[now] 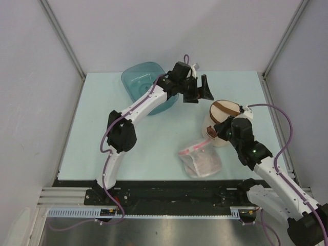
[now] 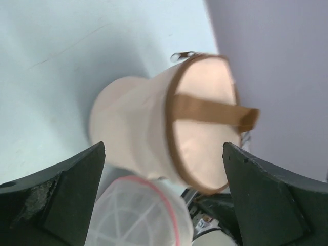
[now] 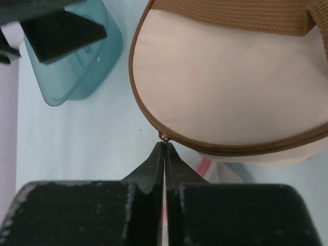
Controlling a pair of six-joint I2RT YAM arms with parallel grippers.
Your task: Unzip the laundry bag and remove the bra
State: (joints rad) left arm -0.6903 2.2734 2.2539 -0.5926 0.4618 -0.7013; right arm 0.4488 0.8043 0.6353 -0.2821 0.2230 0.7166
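Note:
The laundry bag (image 1: 225, 109) is a round beige case with a brown strap and stands at the right of the table. It fills the right wrist view (image 3: 230, 82) and shows blurred in the left wrist view (image 2: 143, 133). My right gripper (image 3: 164, 147) is shut, with its tips pinching the small metal zipper pull (image 3: 164, 137) at the bag's brown rim. In the top view my right gripper (image 1: 215, 131) is at the bag's near side. My left gripper (image 1: 200, 91) is open and empty, just left of the bag and apart from it. The bra is hidden.
A teal tub (image 1: 146, 82) stands at the back, left of my left gripper, and shows in the right wrist view (image 3: 77, 61). A clear plastic bag with a pink zip strip (image 1: 201, 160) lies in front of the laundry bag. White walls enclose the table.

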